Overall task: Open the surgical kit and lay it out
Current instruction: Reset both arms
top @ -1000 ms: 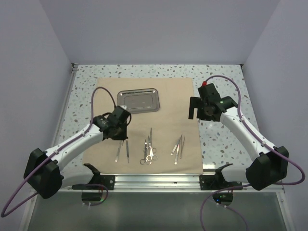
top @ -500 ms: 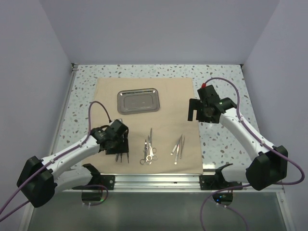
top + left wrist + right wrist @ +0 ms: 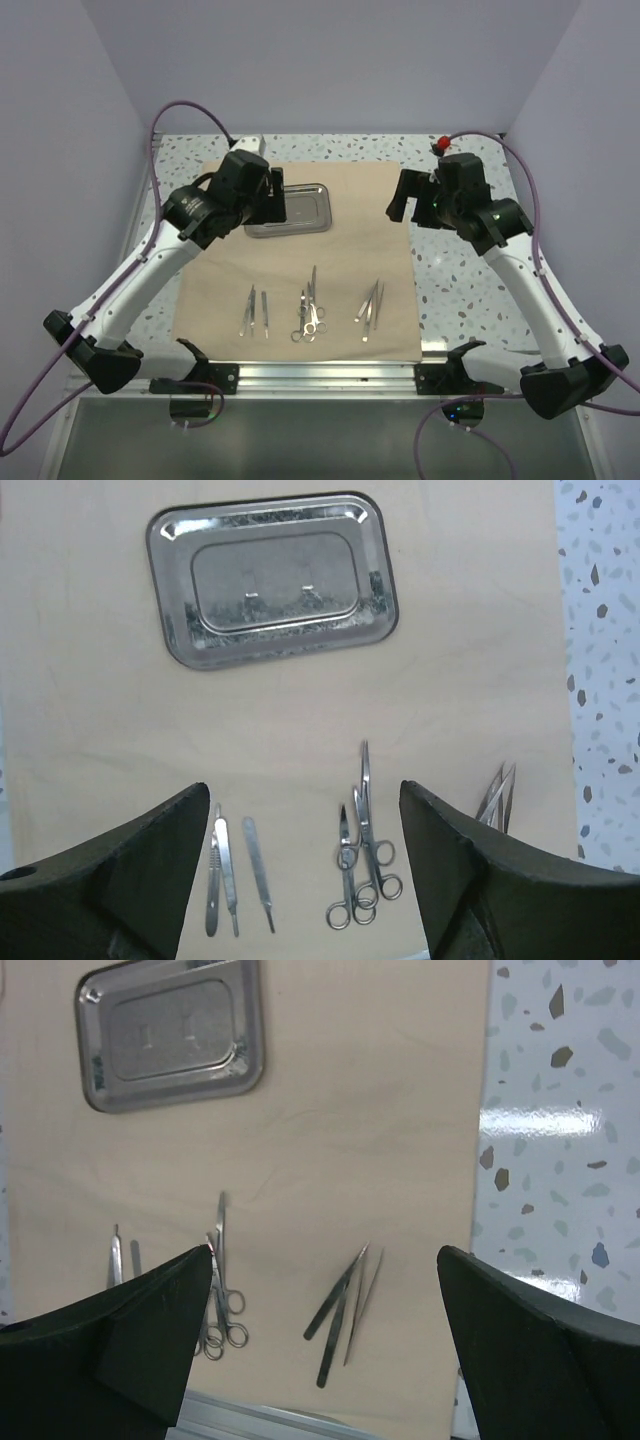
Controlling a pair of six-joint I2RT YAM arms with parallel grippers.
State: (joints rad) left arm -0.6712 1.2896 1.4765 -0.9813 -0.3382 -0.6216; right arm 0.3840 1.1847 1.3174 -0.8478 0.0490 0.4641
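Note:
The surgical kit lies unfolded: a tan cloth (image 3: 345, 215) spread flat, with an empty steel tray (image 3: 272, 580) at its far left. Along the near edge lie scalpel handles (image 3: 255, 311), ring-handled scissors (image 3: 309, 315) and tweezers (image 3: 370, 305). My left gripper (image 3: 277, 195) hangs high over the tray's left part, open and empty; in the left wrist view, my left gripper (image 3: 303, 788) frames the scissors (image 3: 362, 865) far below. My right gripper (image 3: 404, 205) hovers over the cloth's right edge, open and empty, and the right wrist view has the tweezers (image 3: 345, 1310) between its fingers, far below.
The cloth lies on a speckled white tabletop (image 3: 450, 270), with walls on three sides. A metal rail (image 3: 320, 375) runs along the near edge between the two arm bases. Purple cables loop off both arms.
My left gripper opened down by the scalpel handles at the cloth's near edge, then rose and swung back over the tray. The right arm lifted and moved slightly back.

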